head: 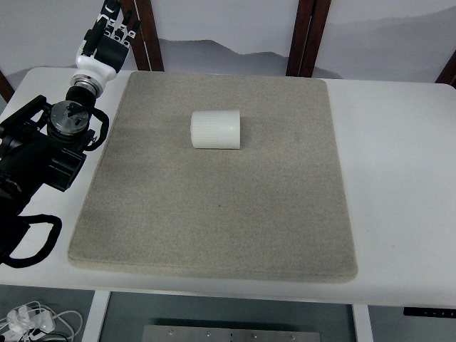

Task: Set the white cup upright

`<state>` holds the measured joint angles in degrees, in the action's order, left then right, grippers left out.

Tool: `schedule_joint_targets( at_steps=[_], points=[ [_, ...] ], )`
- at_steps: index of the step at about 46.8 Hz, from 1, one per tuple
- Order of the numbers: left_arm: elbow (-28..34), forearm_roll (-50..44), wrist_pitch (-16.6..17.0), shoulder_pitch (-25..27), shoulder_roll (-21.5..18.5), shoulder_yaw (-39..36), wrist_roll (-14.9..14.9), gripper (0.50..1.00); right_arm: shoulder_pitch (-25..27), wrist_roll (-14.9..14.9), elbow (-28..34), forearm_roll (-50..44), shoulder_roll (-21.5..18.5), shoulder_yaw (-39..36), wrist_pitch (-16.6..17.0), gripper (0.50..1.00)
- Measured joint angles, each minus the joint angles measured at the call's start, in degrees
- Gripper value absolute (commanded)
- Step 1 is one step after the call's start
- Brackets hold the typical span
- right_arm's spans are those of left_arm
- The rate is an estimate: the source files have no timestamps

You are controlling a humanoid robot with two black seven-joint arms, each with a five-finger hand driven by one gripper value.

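A white ribbed cup [216,129] lies on its side on the upper middle of a grey mat [214,206]. My left hand [107,37] is raised at the far left corner of the table, well to the left of the cup and apart from it. Its fingers are spread and hold nothing. The black left arm [43,149] runs along the table's left edge. The right arm does not show.
The mat covers most of the white table [399,178]. Dark wooden posts [306,35] stand behind the table's far edge. White cables [28,320] lie on the floor below the near left corner.
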<state>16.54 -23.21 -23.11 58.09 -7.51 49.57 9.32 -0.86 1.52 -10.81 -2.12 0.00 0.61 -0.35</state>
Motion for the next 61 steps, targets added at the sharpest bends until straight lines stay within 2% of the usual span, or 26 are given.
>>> schedule_joint_targets(
  at_steps=[8, 17, 23, 29, 39, 49, 53, 61],
  points=[
    [0.0, 1.8, -1.8, 0.9, -2.1, -1.0, 0.0, 1.0, 0.0, 0.0, 0.0, 0.0, 0.0, 0.0, 0.0, 0.952],
    [0.2, 12.4, -1.7, 3.0, -2.6, -1.4, 0.1, 1.0, 0.0, 0.0, 0.0, 0.0, 0.0, 0.0, 0.0, 0.952],
    [0.3, 21.1, -0.5, 4.0, -3.1, -1.5, 0.5, 1.0, 0.0, 0.0, 0.0, 0.0, 0.0, 0.0, 0.0, 0.952],
    [0.6, 23.1, -1.3, 4.5, -3.8, -1.7, 0.6, 1.0, 0.0, 0.0, 0.0, 0.0, 0.0, 0.0, 0.0, 0.952],
    [1.3, 26.6, -1.7, 7.5, -5.5, -10.1, 0.5, 1.0, 0.0, 0.0, 0.0, 0.0, 0.0, 0.0, 0.0, 0.952],
    [9.0, 33.4, -2.0, 8.2, -9.2, -14.8, 1.5, 1.0, 0.0, 0.0, 0.0, 0.0, 0.0, 0.0, 0.0, 0.952],
    [13.6, 39.0, -2.0, 8.9, -12.2, -15.1, 2.5, 1.0, 0.0, 0.0, 0.0, 0.0, 0.0, 0.0, 0.0, 0.952],
    [24.0, 54.3, -1.5, 8.5, -17.2, -16.0, 2.7, 0.999, 0.0, 0.0, 0.0, 0.0, 0.0, 0.0, 0.0, 0.952]
  ],
)
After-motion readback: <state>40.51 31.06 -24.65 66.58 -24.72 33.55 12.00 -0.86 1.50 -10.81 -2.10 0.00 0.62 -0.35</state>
